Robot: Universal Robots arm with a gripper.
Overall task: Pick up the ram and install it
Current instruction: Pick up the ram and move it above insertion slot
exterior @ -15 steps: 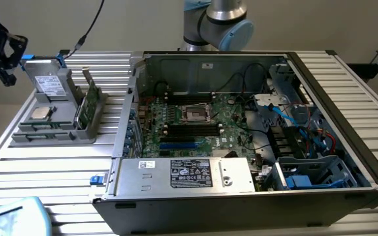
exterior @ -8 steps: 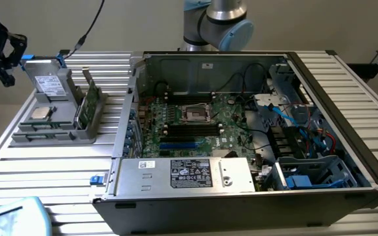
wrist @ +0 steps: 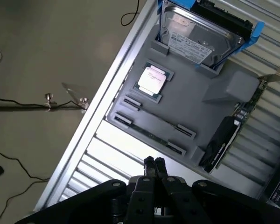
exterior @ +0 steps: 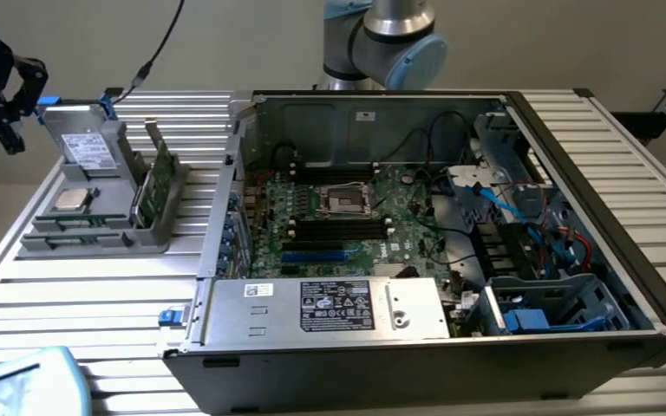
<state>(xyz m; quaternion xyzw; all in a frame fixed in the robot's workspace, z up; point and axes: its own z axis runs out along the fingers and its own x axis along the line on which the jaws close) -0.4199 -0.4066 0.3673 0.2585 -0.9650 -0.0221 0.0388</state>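
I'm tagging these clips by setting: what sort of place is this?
Probably a robotics lab bench for PC assembly: an open computer case, motherboard exposed, on a slatted table beside a grey parts tray.

Open air hung over the grey tray, the ram lying uncovered along its edge! The boxy drive walled one end, and an upright card guarded one side. Inside the case, the black slots lay open from above, cables looping close by.
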